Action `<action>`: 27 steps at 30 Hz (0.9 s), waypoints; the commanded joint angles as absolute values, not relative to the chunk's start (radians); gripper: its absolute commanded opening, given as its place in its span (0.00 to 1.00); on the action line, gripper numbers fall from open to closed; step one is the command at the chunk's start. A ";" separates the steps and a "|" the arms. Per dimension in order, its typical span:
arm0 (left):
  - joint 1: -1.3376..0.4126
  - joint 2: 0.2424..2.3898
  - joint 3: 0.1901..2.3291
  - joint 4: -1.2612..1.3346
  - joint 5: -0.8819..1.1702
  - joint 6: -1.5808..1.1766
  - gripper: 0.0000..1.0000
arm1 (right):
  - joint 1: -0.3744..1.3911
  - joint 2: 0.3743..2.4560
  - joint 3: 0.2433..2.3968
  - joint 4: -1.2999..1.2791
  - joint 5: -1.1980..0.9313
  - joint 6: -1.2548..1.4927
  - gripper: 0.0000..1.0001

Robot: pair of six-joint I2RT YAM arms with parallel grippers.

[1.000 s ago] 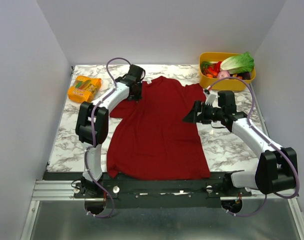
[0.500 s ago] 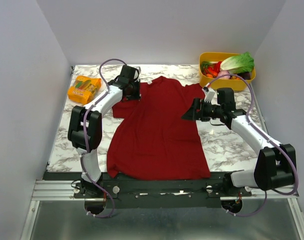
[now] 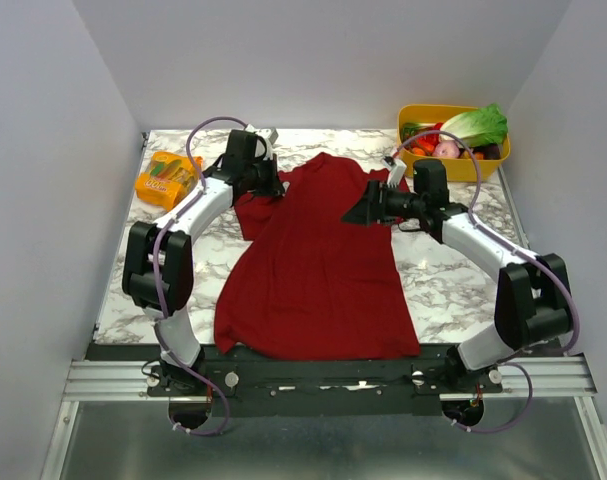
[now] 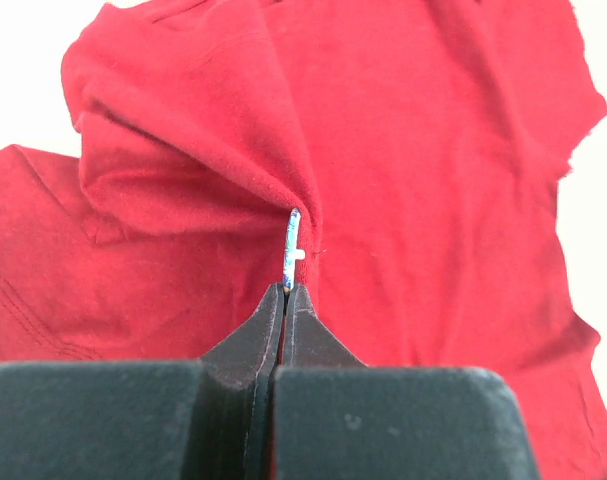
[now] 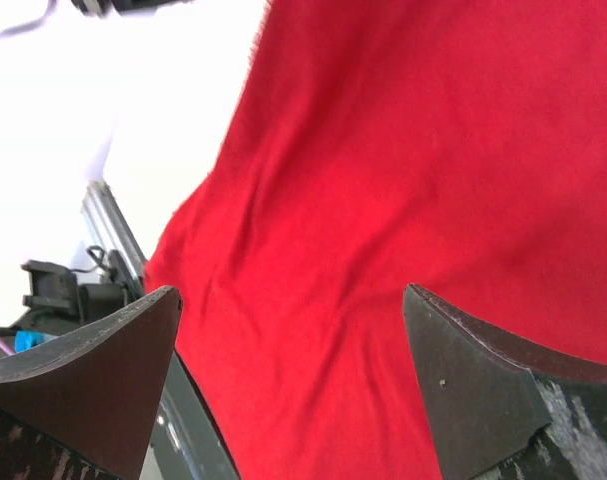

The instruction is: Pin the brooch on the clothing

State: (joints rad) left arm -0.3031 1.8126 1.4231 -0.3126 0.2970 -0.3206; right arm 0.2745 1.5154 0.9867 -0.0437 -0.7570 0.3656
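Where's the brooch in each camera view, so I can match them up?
Top external: a small pale oval at the left gripper tip.
Left wrist: centre, the brooch edge-on, pinched against a fold of the red T-shirt.
Right wrist: not in it.
Shared landmark: the red T-shirt.

Bright, even light; blown-out wrist backgrounds.

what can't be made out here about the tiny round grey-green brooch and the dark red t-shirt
- Small pale grey-green round brooch: the left wrist view shows only its edge in the shut left gripper; its face is hidden.
- Its pin: a fold of the dark red fabric T-shirt hides whether it has pierced.
- Top view: brooch too small to see in detail.
- Open right gripper: contact with shirt unclear.
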 commanded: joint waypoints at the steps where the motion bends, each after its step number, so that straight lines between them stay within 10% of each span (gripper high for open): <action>1: -0.295 1.755 1.405 -0.227 0.425 -0.305 0.00 | 0.296 1.607 1.058 0.138 -0.831 0.431 1.00; 27: -0.244 1.646 1.295 0.035 0.738 -0.393 0.00 | 0.374 1.851 1.264 0.334 -0.904 0.529 1.00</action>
State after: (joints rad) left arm -0.2543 1.6886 1.2995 -0.0689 0.6170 -0.3576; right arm 0.3622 1.8240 1.2209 0.2955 -0.8848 0.5232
